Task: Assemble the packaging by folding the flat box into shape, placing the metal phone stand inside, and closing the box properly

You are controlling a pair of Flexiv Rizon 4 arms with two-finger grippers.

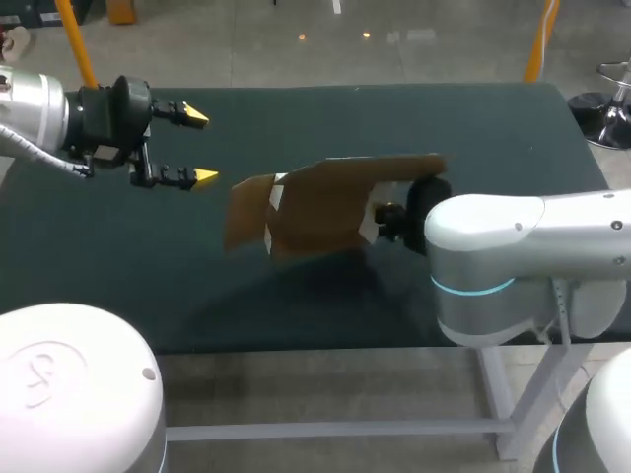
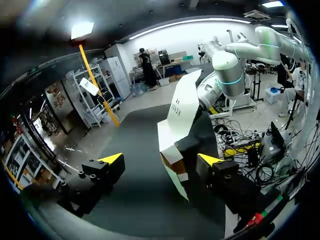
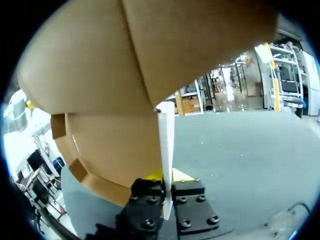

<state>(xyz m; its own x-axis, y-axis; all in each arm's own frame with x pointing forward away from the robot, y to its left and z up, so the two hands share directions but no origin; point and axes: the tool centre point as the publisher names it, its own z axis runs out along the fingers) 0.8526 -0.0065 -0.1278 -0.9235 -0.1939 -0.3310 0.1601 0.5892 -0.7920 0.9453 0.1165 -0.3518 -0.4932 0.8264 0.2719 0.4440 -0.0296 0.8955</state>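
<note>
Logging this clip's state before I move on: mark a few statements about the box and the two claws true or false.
1. The right claw is shut on the box. True.
2. The left claw grips a flap of the box. False: it is open, apart from the box, and holds nothing.
3. The box is fully closed. False: its flaps hang open and it is only partly folded.
4. The box is brown on one face and white on the other. True.
</note>
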